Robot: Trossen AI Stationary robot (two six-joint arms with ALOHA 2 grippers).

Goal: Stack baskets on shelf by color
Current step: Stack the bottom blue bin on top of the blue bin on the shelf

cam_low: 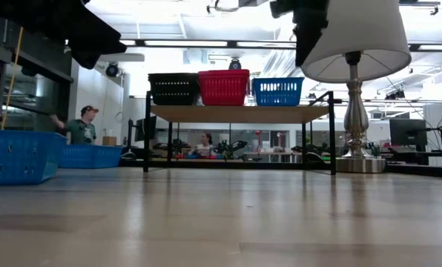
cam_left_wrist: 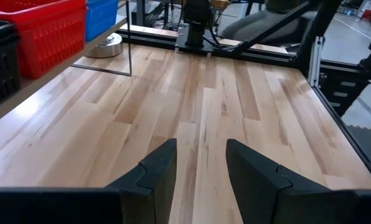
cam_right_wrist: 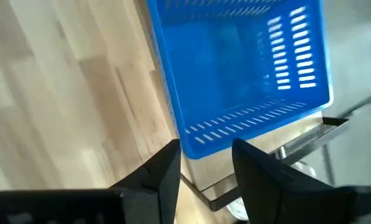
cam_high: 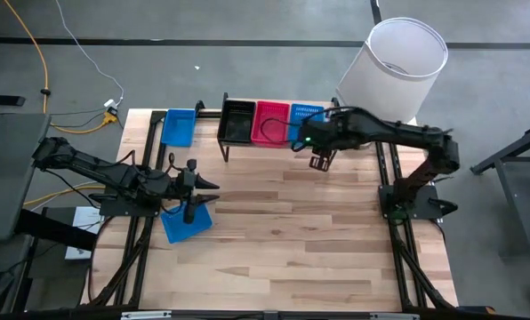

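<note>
The shelf (cam_low: 236, 113) carries a black basket (cam_low: 174, 87), a red basket (cam_low: 223, 87) and a blue basket (cam_low: 278, 90), side by side on its plank. My right gripper (cam_right_wrist: 205, 162) is open and hovers above the near corner of that blue basket (cam_right_wrist: 241, 68), clear of it. Two more blue baskets rest flat on the table: one near the left arm (cam_high: 187, 222), one at the far left edge (cam_high: 178, 126). My left gripper (cam_left_wrist: 201, 162) is open, level above the nearer one, holding nothing.
A lamp with a white shade (cam_high: 405, 62) stands at the shelf's right end, its base (cam_left_wrist: 104, 45) on the table beside the shelf leg. The wooden tabletop (cam_high: 292, 240) stretches bare across the middle and near side. People sit in the room beyond (cam_low: 80, 126).
</note>
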